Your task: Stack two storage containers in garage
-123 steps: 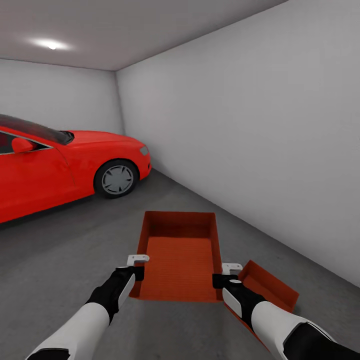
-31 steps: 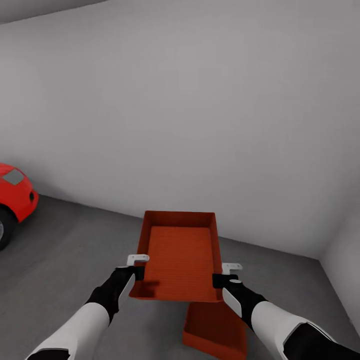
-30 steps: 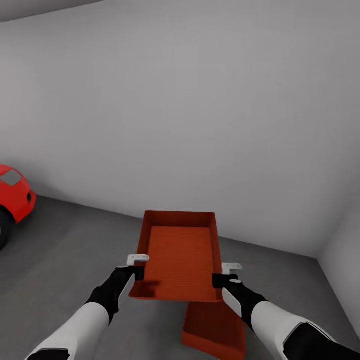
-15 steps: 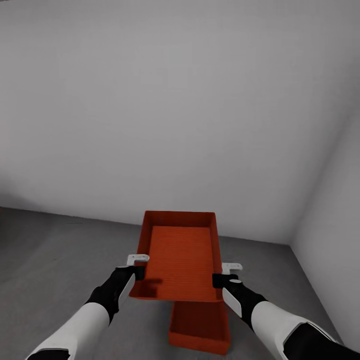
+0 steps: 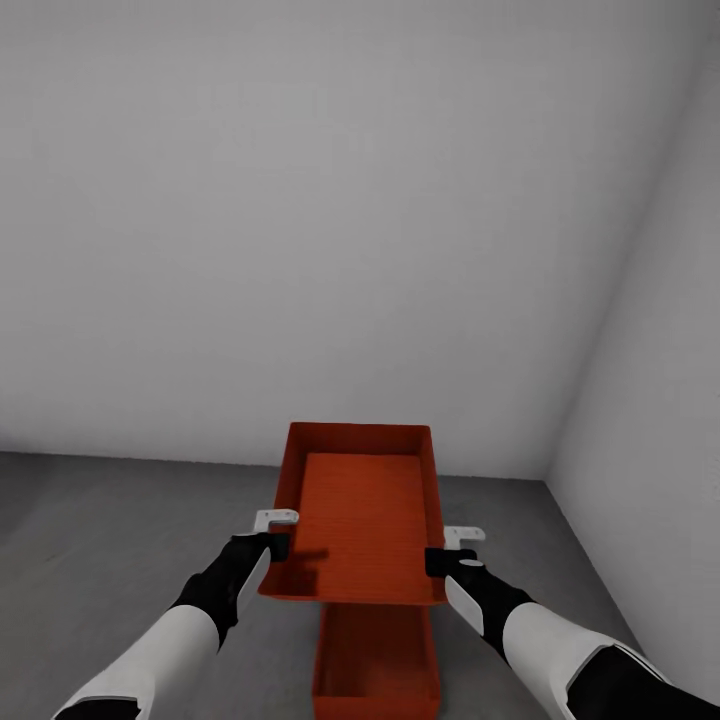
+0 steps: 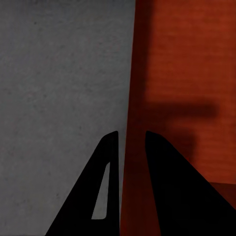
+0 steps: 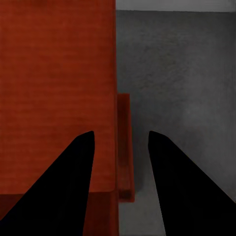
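No legible text, label or number.

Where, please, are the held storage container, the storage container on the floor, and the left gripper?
held storage container point(image 5: 360, 520), head view, on its ribbed bottom.
storage container on the floor point(image 5: 375, 650), head view, on its inner bottom.
left gripper point(image 6: 132, 147), left wrist view, between the fingertips straddling the container wall.
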